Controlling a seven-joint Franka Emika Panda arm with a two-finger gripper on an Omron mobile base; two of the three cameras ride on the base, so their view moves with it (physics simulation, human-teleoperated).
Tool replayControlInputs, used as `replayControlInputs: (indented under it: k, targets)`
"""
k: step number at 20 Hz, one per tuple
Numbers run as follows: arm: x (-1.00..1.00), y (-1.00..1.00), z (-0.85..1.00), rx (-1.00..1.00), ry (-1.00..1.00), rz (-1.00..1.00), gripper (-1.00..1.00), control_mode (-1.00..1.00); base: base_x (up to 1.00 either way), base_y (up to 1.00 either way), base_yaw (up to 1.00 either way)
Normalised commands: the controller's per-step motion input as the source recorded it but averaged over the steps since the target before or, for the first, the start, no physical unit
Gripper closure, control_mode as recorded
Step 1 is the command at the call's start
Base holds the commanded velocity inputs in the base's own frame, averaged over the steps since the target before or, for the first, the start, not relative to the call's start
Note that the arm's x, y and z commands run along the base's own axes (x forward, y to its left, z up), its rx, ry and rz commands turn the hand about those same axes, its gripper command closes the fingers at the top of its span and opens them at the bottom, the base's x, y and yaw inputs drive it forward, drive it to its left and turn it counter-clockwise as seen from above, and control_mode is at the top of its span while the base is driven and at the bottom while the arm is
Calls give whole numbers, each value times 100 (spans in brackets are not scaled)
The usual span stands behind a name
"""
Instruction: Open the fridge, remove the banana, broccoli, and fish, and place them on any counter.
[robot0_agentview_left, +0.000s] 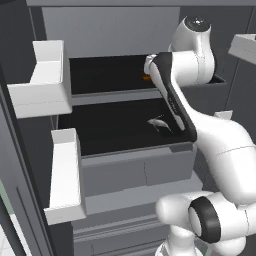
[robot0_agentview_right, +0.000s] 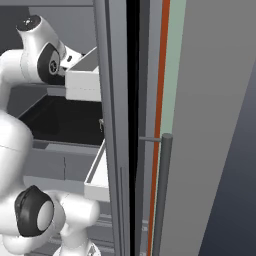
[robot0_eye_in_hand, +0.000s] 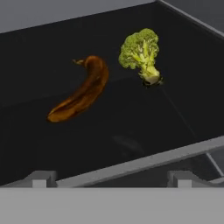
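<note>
Claw (robot0_eye_in_hand: 111, 181) wide open, poised before banana (robot0_eye_in_hand: 81, 95), broccoli (robot0_eye_in_hand: 141, 54) beside

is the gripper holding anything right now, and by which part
Nothing is held. The gripper is open with its fingers short of the shelf; the banana and broccoli lie untouched ahead of it.

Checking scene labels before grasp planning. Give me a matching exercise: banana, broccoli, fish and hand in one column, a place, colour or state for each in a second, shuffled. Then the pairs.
Things:
1. banana
2. broccoli
3. fish
4. hand

Descriptions:
A. pale silver, lying on the fridge's lower dark shelf
B. open, holding nothing
C. dark brown with orange tints, curved
D. yellow-green, on the same shelf as the brown curved thing

Pairs: 1-C, 2-D, 3-A, 4-B
</note>
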Motion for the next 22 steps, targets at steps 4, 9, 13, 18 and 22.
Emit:
replayControlInputs:
  k: [4, 9, 13, 18, 22]
  targets:
    - [79, -1, -8, 0, 2, -2, -100, -100, 0, 0, 0]
    - [59, 4, 0, 0, 0, 0, -100, -100, 0, 0, 0]
    - [48, 0, -2, 0, 0, 0, -100, -100, 0, 0, 0]
    - [35, 2, -31, 0, 0, 0, -100, -100, 0, 0, 0]
    - [23, 6, -39, 0, 0, -1, -100, -100, 0, 0, 0]
